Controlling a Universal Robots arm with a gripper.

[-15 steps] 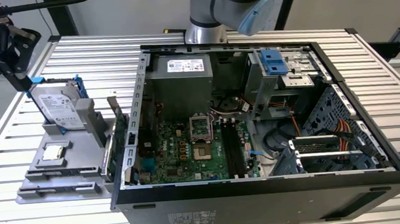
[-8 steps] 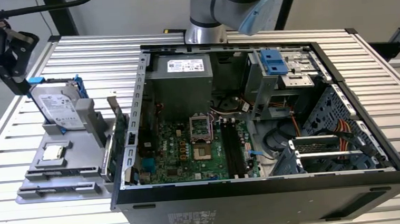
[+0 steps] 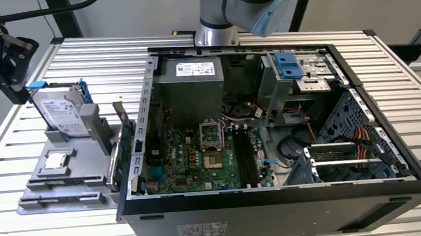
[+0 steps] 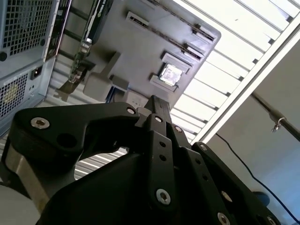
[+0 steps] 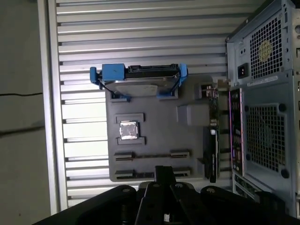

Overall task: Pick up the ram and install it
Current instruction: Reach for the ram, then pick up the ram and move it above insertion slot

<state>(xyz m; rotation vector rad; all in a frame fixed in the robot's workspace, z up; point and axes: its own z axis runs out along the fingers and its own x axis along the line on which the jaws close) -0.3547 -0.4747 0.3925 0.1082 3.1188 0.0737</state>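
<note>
1. Presently my black, link-armed gripper (image 5: 165, 170) hangs high above the flat grey moulded plastic tray (image 5: 159, 136). Its fingers are pressed together, with nothing that I can see between them.
2. I cannot place the ram for certain. Two long grey slotted holders with end clips (image 5: 129, 155) lie along the tray's edge opposite the silver hard drive in its blue plastic frame (image 5: 139, 86). A thin dark line between the clips of the inner holder may be the stick's top edge, but it is too fine to call.
3. I judge the step in hand to be the reach for that stick, with the work barely begun. The long black memory slots (image 3: 244, 154) on the green motherboard (image 3: 187, 164), inside the open black steel computer case (image 3: 275, 199), appear unfilled as far as I can tell.
4. To do it well, I should square my fingers across the stick's thin faces, centre on its length, and travel straight along the holder's slot so nothing levers against the clips. The squeeze should be light and even, since a thin laminate board flexes and its chips are brittle.
5. The tray is matt and blocky. The small square metal-capped processor chip (image 5: 128, 131) at its middle gleams. The green expansion card with a metal bracket (image 3: 128, 146) stands on edge along the tray's case-side edge. The ribbed aluminium table (image 5: 140, 37) looks slick, so a sideways drag could shift the tray.
</note>
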